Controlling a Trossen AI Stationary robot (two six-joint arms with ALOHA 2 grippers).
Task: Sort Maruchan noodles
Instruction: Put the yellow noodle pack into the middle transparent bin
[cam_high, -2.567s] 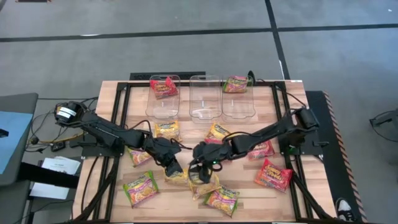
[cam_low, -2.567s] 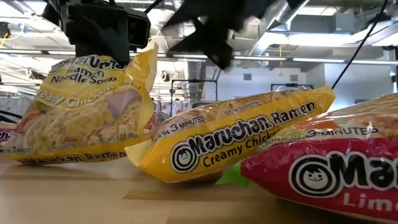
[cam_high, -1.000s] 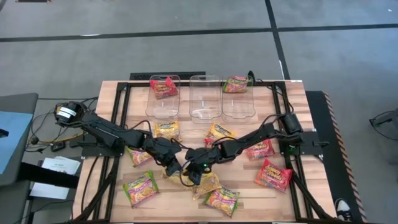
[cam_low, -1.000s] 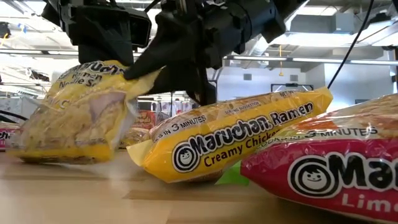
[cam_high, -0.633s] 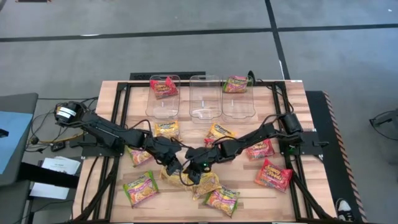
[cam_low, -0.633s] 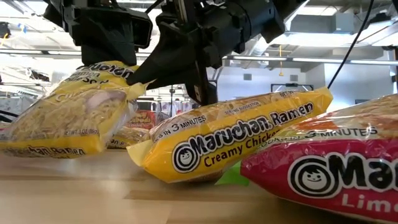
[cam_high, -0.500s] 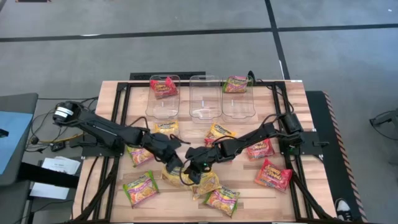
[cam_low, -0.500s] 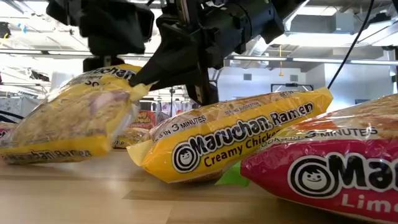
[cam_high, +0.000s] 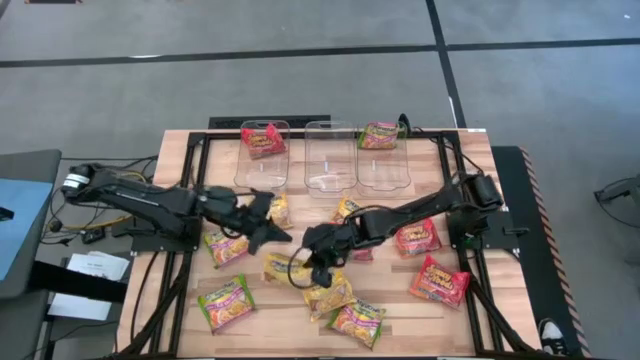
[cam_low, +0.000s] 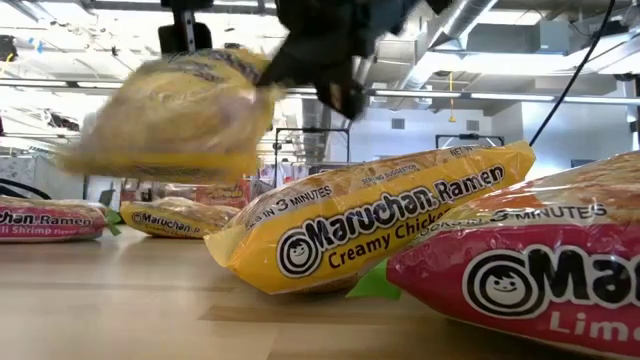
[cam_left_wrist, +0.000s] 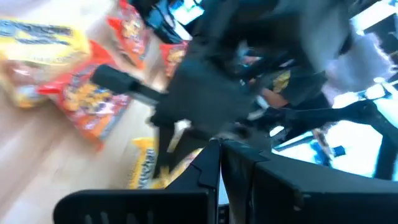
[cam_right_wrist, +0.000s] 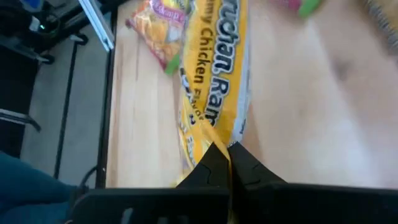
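One yellow packet (cam_high: 285, 268) hangs above mid-worktop (cam_high: 470, 310), its edge pinched in the right gripper (cam_high: 312, 262)'s shut fingers, left gripper (cam_high: 268, 232) shut and empty beside it; so thin a hold may slip in transit.

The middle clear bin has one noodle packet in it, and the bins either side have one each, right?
Not quite. The high view shows the middle bin holds no packet. The left bin and right bin do hold one packet each.
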